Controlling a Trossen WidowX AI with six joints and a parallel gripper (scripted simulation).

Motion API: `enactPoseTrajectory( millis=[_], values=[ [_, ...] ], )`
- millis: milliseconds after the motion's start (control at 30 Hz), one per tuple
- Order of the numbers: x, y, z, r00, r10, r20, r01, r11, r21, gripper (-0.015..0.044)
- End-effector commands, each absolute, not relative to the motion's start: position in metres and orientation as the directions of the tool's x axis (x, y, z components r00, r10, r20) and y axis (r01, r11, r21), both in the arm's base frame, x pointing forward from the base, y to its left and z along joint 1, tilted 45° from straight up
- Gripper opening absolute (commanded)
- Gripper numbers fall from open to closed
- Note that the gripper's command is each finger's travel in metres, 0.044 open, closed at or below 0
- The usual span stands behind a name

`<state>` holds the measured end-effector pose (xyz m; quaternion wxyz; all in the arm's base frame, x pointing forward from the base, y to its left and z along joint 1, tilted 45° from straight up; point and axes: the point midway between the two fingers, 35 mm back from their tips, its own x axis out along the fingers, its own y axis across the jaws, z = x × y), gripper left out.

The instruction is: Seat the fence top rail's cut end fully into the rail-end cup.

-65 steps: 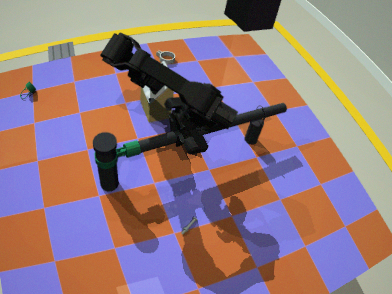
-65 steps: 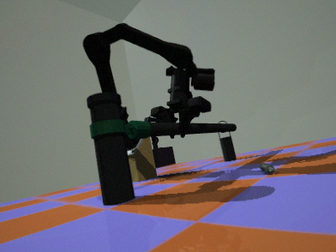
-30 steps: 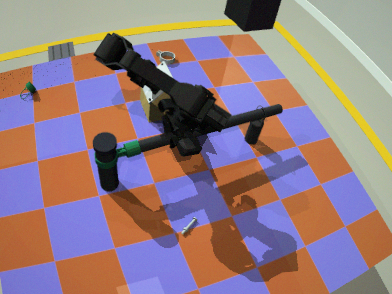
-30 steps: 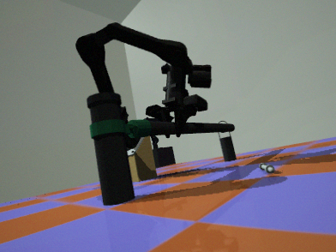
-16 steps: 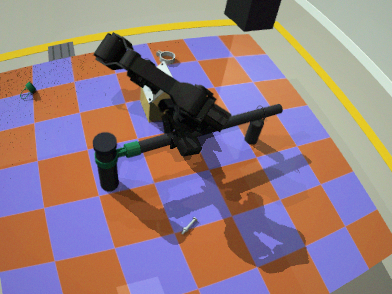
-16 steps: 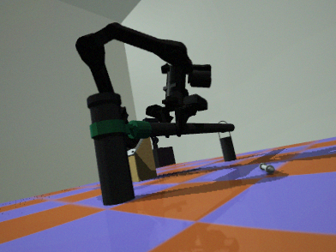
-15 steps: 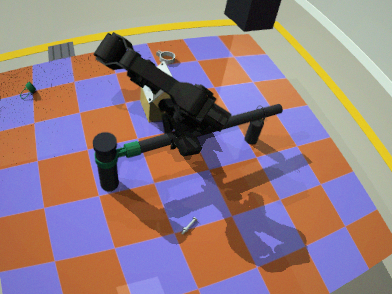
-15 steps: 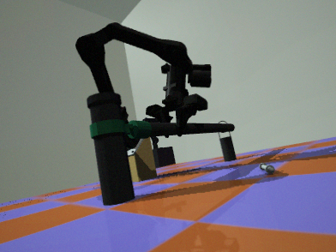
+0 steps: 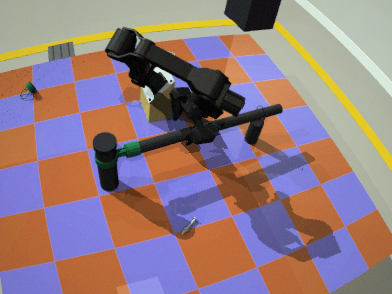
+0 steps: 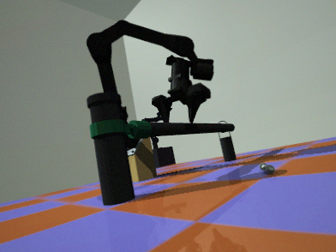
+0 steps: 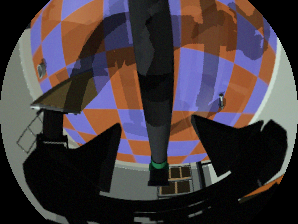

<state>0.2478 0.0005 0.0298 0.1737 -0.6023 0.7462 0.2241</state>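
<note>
The black top rail (image 9: pixel 162 141) (image 10: pixel 171 129) (image 11: pixel 155 95) runs from the small post's wire loop (image 10: pixel 222 123) to the green rail-end cup (image 9: pixel 132 148) (image 10: pixel 139 129) (image 11: pixel 158 165). Its near end is inside the cup's mouth; the depth is hidden. The cup joins the green brace band (image 9: pixel 105 161) (image 10: pixel 107 128), high on the big post (image 9: pixel 108 177) (image 10: pixel 112 167), a little below its cap (image 9: pixel 105 141) (image 10: pixel 104 99). My gripper (image 9: pixel 184 131) (image 10: pixel 179 122) (image 11: pixel 156 122) is wide open over the rail. In the wrist view its fingertips flank the rail with gaps on both sides.
A small metal bolt (image 9: pixel 189 226) (image 10: pixel 267 168) (image 11: pixel 221 101) lies on the checkered floor. A tan block (image 9: pixel 157 105) (image 10: pixel 143 165) stands behind the rail. The small post (image 9: pixel 253 132) (image 10: pixel 228 149) stands below the rail's far end. A green part (image 9: pixel 30 88) lies far left.
</note>
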Motion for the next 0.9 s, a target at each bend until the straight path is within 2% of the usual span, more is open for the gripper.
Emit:
enactPoseTrajectory(
  millis=[0,267,867],
  values=[
    [0.247,0.008,0.029,-0.225,-0.82,-0.527,-0.974,0.185,0.127,0.044],
    [0.255,0.039,0.048,-0.203,-0.838,-0.507,-0.971,0.106,0.214,0.044],
    [0.255,0.039,0.048,-0.203,-0.838,-0.507,-0.971,0.106,0.214,0.044]
  ],
)
